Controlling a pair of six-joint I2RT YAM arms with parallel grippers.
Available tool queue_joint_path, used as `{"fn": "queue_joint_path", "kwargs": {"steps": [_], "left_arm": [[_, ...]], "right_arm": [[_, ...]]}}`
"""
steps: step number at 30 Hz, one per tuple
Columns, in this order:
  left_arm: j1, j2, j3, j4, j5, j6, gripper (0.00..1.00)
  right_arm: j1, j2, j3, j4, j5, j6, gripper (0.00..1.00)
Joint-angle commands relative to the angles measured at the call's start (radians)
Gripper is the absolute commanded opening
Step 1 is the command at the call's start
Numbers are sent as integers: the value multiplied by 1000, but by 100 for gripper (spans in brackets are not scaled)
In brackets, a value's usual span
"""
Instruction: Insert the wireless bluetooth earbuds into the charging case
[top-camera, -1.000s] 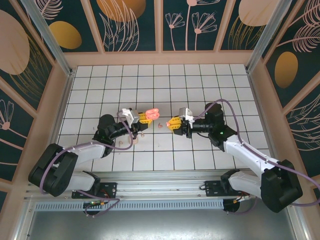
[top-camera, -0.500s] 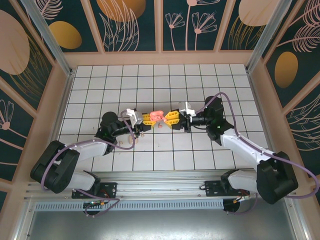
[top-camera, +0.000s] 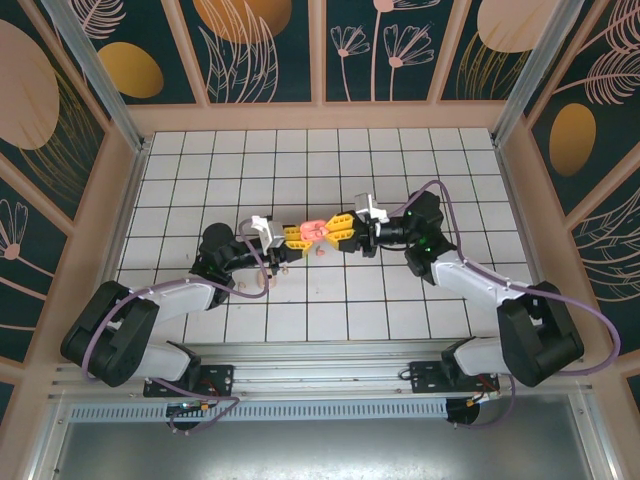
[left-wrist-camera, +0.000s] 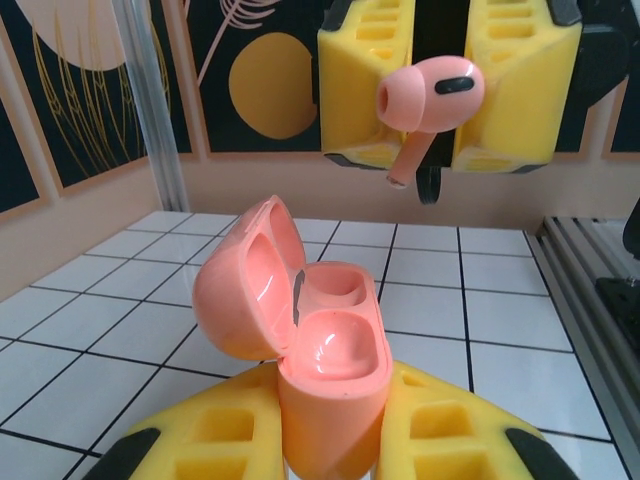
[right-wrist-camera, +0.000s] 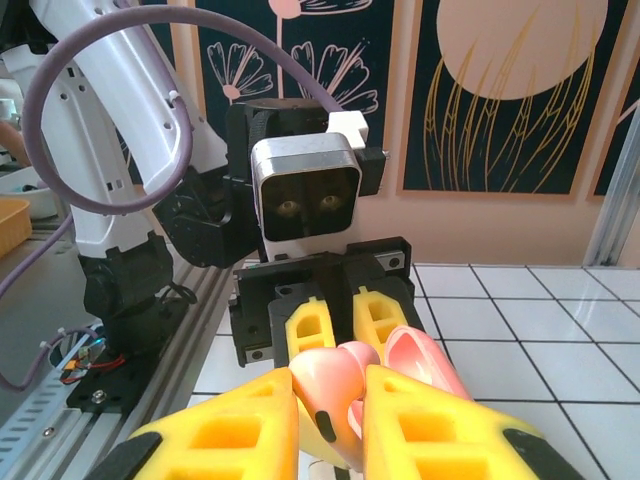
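My left gripper is shut on the coral-pink charging case, which stands upright between its yellow fingers. The lid hangs open to the left and both wells are empty. Just above and beyond the case, my right gripper is shut on a coral-pink earbud with its stem slanting down. In the right wrist view that earbud sits pinched between the yellow fingers, with the case lid right behind it. From above, the two grippers meet nose to nose at mid-table, the right gripper beside the case.
A tiny coral earbud lies on the white tiles just in front of the grippers. A small pale piece lies by the left arm's wrist. Wooden walls ring the tiled floor, and a metal rail runs along the near edge.
The right gripper has lifted the earbud until it hangs just above the open case. The left gripper turned and shifted slightly right.
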Motion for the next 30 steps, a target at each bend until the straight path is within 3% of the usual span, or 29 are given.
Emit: {"fn": "queue_joint_path", "kwargs": {"steps": [1,8,18,30], "left_arm": [[-7,-3,11,104,19,-51,9],[-6,8,8,180,5,-106,9],[-6,11,8,170,9,-102,9],[-7,2,3,160,-14,-96,9]], "right_arm": [[2,23,-16,117,3,50,21],[3,34,-27,128,20,49,21],[5,81,-34,292,62,140,21],[34,124,-18,337,69,168,21]]}}
